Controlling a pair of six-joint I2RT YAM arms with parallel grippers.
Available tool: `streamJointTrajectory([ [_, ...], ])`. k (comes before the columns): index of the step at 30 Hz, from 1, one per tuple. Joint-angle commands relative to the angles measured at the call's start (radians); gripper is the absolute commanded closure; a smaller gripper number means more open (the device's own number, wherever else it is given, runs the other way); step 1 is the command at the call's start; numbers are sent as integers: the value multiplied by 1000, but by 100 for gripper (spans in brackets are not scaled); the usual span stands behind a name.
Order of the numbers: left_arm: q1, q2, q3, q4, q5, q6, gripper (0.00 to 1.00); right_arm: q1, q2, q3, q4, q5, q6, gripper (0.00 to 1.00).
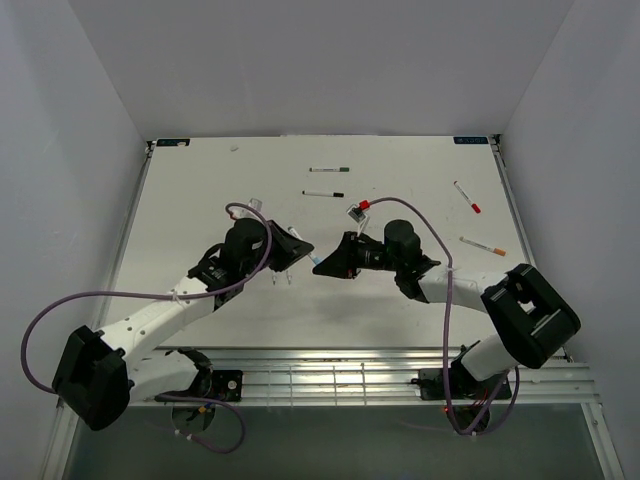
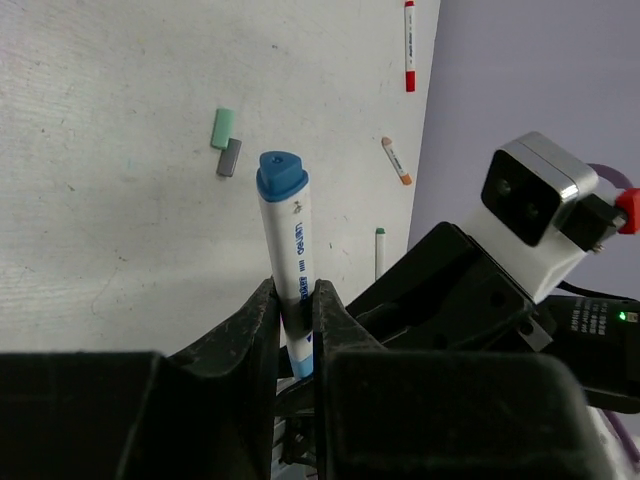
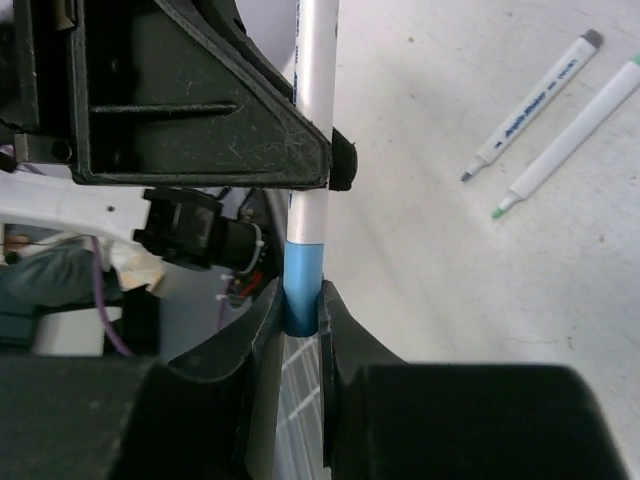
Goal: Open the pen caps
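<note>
Several pens: the blue pen (image 2: 290, 220) hangs mid-table, left gripper (image 2: 296, 310) clamped on its barrel, right gripper (image 3: 302, 310) pinching its blue cap (image 3: 303, 280) (apparently not yet off), the green pen (image 1: 330, 169) and black pen (image 1: 323, 193) lie bare-tipped, green cap (image 2: 222, 128) and dark cap (image 2: 229, 157) loose, red pen (image 1: 467, 197) and orange pen (image 1: 483, 246) rightward still capped.

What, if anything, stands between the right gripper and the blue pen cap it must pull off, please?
Nothing visible does. The right gripper is shut directly on the blue cap, and the left gripper clamps the white barrel just beyond it. The cap looks seated on the barrel, not yet pulled off.
</note>
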Motion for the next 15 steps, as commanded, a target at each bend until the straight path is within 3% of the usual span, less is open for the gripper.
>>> streamJointTrajectory([
  [1,33,-39,-17,-38,-166,14,100,-15,32,-66,397,-244,287,92],
  [2,33,-37,-11,-75,-178,-9,100,-14,25,-63,288,-225,240,92],
  [4,33,-16,21,-115,-209,-34,100,15,-38,34,-65,-22,31,92],
  [5,33,-5,31,-137,-215,-34,100,50,-55,101,-274,129,-201,92],
  [6,33,16,57,-163,-229,-42,100,158,-63,171,-633,562,-269,92],
  [7,35,23,66,-175,-258,-40,100,193,-61,246,-727,709,-302,92],
  [9,42,30,80,-184,-276,-20,100,209,-86,221,-732,816,-316,92],
  [11,91,26,80,-170,-273,-2,100,203,-112,181,-721,806,-330,92],
  [15,225,20,80,-154,-192,43,100,198,-181,39,-542,499,-327,92],
])
